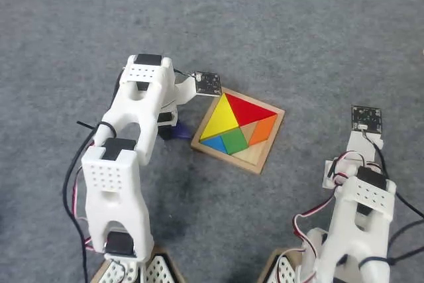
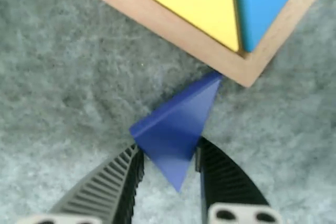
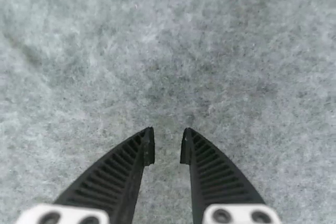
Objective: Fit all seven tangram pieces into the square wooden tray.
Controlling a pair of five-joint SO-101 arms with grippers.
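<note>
The square wooden tray (image 1: 226,155) lies at mid-table with yellow (image 1: 218,120), red (image 1: 248,107), orange (image 1: 264,129), green (image 1: 233,140) and light blue (image 1: 214,142) pieces in it. Bare wood shows at its near corner (image 1: 255,152). A dark blue triangle (image 2: 176,127) lies on the carpet just outside the tray's left corner (image 2: 247,72), its tip touching the rim. My left gripper (image 2: 167,156) is part open around this triangle, one finger on each side. The same piece shows beside the left arm (image 1: 177,130). My right gripper (image 3: 168,145) hovers over bare carpet, fingertips a narrow gap apart, holding nothing.
Grey carpet (image 1: 298,44) covers the whole table. The right arm (image 1: 361,197) stands at the near right, well away from the tray. The left arm (image 1: 132,117) stretches along the tray's left side.
</note>
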